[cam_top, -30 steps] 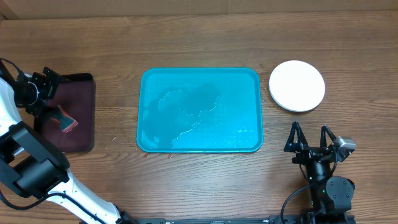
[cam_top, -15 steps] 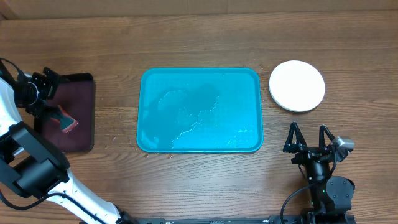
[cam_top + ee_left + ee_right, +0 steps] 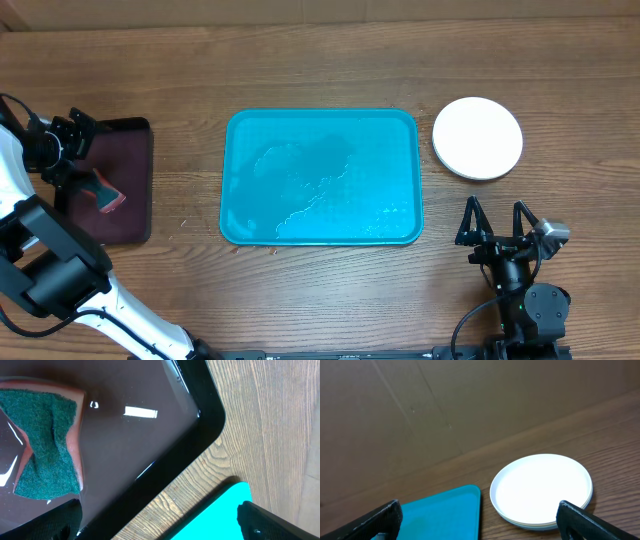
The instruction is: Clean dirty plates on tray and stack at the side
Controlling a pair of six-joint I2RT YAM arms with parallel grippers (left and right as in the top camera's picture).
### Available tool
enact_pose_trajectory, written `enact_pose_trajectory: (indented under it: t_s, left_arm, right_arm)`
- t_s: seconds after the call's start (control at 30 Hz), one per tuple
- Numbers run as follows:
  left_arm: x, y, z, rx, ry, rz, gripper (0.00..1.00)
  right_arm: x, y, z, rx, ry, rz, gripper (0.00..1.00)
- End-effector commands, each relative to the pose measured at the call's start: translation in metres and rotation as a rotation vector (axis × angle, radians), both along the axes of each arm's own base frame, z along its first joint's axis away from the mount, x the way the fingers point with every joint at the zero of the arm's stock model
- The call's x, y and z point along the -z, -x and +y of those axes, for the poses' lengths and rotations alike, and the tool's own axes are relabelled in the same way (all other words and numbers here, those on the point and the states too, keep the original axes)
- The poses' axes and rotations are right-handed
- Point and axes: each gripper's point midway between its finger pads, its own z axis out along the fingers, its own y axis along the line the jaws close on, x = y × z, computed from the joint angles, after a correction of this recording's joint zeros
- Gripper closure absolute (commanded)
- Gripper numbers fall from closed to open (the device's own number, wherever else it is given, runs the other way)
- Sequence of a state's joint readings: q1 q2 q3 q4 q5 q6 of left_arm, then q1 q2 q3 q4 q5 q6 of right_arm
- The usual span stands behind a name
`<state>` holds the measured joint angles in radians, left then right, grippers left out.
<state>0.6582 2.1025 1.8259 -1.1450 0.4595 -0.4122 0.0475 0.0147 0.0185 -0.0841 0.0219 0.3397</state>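
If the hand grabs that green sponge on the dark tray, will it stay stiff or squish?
Probably squishes: the sponge looks pinched at its middle. Likely light, being foam under a scrub layer. The dark tray looks glossy, perhaps wet, so the sponge may slide if nudged.

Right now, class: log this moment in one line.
tray bare | plates stacked beside it | sponge on dark tray | left fingers open | right fingers open

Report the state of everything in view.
Tray: bare of plates, wet-looking.
Plates: stacked on table, white on top.
Sponge: lying on dark tray, not held.
Left gripper: open, empty.
Right gripper: open, empty.
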Motion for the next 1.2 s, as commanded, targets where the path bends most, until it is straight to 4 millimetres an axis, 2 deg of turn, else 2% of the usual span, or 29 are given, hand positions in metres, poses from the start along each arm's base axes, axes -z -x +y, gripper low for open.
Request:
enact_pose_trajectory:
  t_s: [0.0, 0.17, 0.27, 0.37, 0.57, 0.7, 0.87, 1.07, 1.17]
  left_arm:
    - [-0.014, -0.005, 0.001, 0.010, -0.025, -0.032, 0.00]
    - [-0.015, -0.003, 0.002, 0.019, -0.030, -0.034, 0.00]
    - [-0.017, 0.010, 0.000, 0.017, -0.011, -0.001, 0.00]
    - [-0.028, 0.024, 0.000, 0.003, -0.020, 0.024, 0.00]
    - [-0.089, 0.038, -0.001, -0.001, -0.183, -0.075, 0.00]
    - [-0.123, 0.055, -0.019, 0.064, -0.274, -0.155, 0.00]
    - [-0.143, 0.068, -0.063, 0.195, -0.415, -0.315, 0.00]
    - [-0.138, 0.070, -0.162, 0.458, -0.557, -0.617, 0.00]
    - [-0.128, 0.080, -0.212, 0.612, -0.610, -0.767, 0.00]
  right_arm:
    - [0.002, 0.000, 0.000, -0.004, 0.002, -0.002, 0.00]
    - [0.002, 0.000, 0.000, -0.004, 0.002, -0.002, 0.00]
    - [0.002, 0.000, 0.000, -0.004, 0.002, -0.002, 0.00]
    - [0.002, 0.000, 0.000, -0.004, 0.002, -0.002, 0.00]
    - [0.002, 0.000, 0.000, -0.004, 0.002, -0.002, 0.00]
    - [0.002, 0.000, 0.000, -0.004, 0.002, -0.002, 0.00]
    - [0.002, 0.000, 0.000, -0.004, 0.002, -0.002, 0.00]
    - [0.002, 0.000, 0.000, -0.004, 0.002, -0.002, 0.00]
    - [0.002, 0.000, 0.000, -0.004, 0.002, -0.002, 0.00]
